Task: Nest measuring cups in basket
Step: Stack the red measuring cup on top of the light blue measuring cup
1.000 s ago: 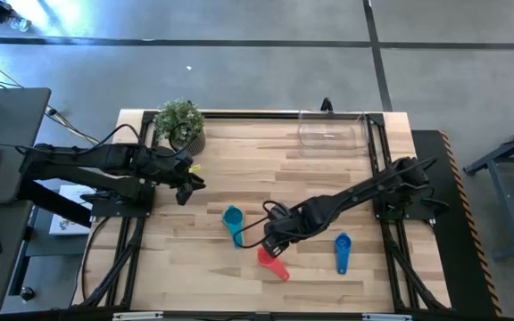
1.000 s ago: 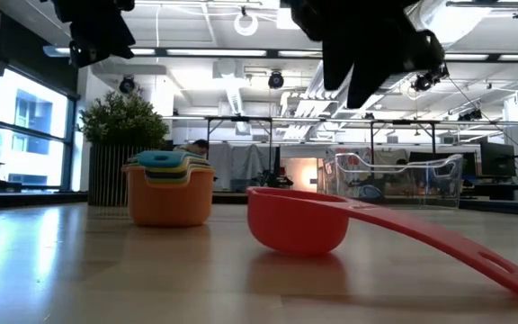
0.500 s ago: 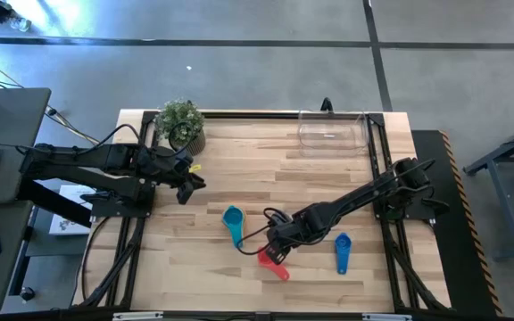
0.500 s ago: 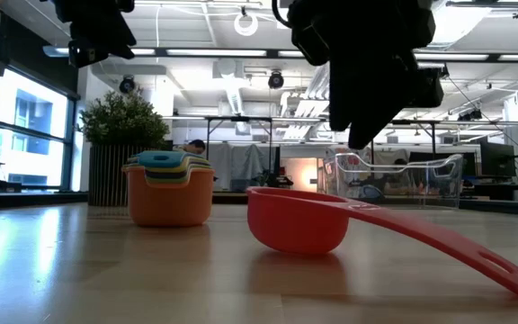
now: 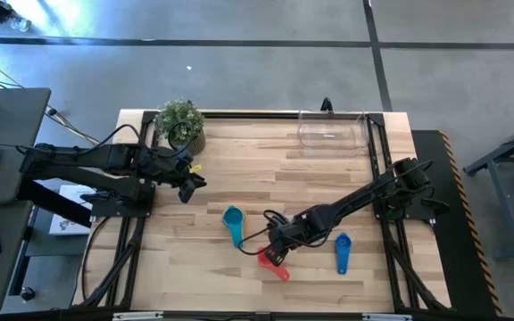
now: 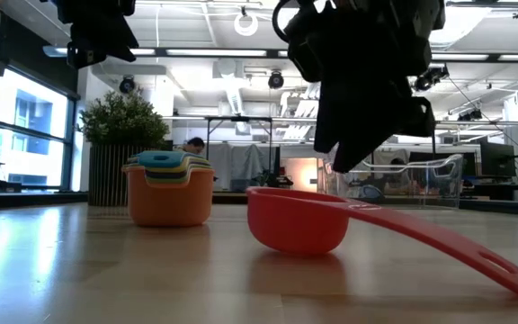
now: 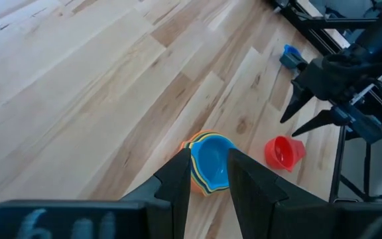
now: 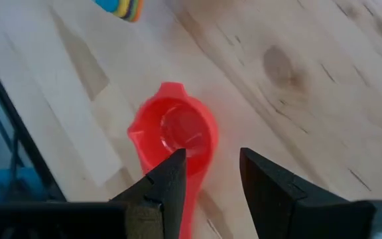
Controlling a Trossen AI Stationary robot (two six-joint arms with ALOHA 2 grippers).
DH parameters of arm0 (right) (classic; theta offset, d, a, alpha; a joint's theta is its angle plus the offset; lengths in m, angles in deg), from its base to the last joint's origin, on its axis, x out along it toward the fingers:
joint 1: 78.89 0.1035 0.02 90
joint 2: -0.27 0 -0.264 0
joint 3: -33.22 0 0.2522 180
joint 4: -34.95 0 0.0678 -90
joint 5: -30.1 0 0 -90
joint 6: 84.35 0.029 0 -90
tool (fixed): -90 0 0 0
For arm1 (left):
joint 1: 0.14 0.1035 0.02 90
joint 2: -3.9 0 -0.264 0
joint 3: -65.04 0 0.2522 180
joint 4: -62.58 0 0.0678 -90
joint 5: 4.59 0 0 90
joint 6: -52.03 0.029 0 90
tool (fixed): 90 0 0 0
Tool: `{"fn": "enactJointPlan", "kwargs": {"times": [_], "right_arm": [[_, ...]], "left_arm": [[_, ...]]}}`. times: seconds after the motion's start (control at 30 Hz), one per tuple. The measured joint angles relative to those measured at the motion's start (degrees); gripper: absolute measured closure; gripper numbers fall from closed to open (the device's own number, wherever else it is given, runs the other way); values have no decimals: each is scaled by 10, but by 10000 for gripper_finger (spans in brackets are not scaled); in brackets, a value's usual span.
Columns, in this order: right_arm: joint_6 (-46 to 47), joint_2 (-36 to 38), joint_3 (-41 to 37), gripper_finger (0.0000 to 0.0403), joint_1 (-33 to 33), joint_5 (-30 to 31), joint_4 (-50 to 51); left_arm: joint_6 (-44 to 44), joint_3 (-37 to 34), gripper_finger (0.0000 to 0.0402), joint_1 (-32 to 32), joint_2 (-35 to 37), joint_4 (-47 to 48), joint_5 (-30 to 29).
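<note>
The right gripper (image 8: 209, 174) hangs just above the red cup (image 8: 175, 135) near the table's front edge — fingers spread, holding nothing. The nested stack (image 5: 232, 218) (light blue on top) sits left of it, the blue cup (image 5: 342, 245) to its right. The basket (image 5: 332, 132) stands well apart — by the far edge. The left gripper (image 5: 188, 185) waits near the plant (image 5: 181, 119), fingers parted and empty.

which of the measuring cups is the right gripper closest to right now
The red cup. The right gripper hangs open just above its bowl, while the blue cup lies off to one side and the nested stack to the other.
</note>
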Motion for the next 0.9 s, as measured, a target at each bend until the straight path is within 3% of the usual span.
{"fn": "enactJointPlan", "kwargs": {"times": [0.3,0.9], "right_arm": [[-41,-6,1,269,-10,6,-7],[-67,-52,1,269,-23,-41,-52]], "left_arm": [[-6,0,312,0,-2,0,0],[-10,0,312,0,-2,0,-11]]}}
